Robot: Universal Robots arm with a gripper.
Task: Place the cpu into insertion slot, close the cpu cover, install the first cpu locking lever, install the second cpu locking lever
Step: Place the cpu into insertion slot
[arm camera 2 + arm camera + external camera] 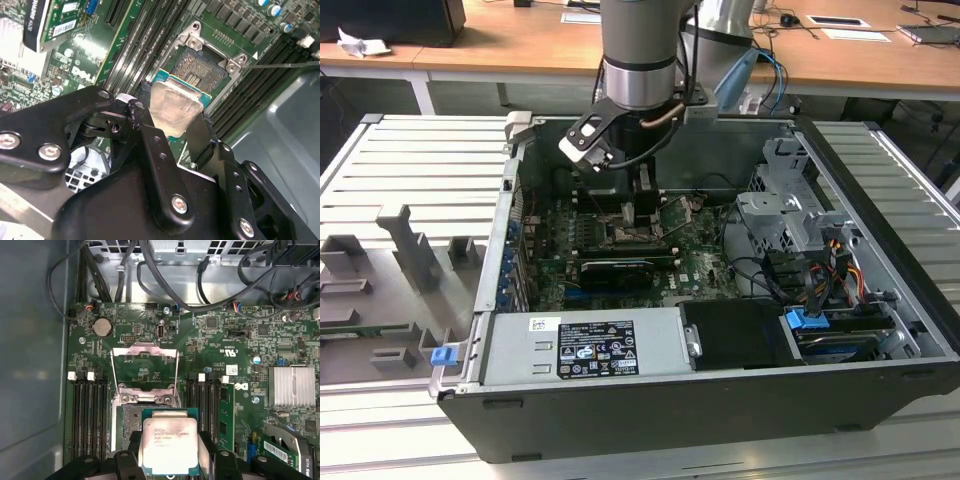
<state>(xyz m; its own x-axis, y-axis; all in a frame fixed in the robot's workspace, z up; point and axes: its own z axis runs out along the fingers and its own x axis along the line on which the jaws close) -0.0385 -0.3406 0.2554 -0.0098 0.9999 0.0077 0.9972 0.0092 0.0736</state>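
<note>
Pinched the cpu (169,447) by two opposite edges in the hand (172,114), with black fingers (199,137) pressed against its sides. Held it tilted and just above the insertion slot (129,426), partly overlapping the socket; impossible to tell whether touching. Found the cpu cover (145,351) swung open beyond the slot, over the green motherboard (240,340). Reached down into the open computer case (720,405).
</note>
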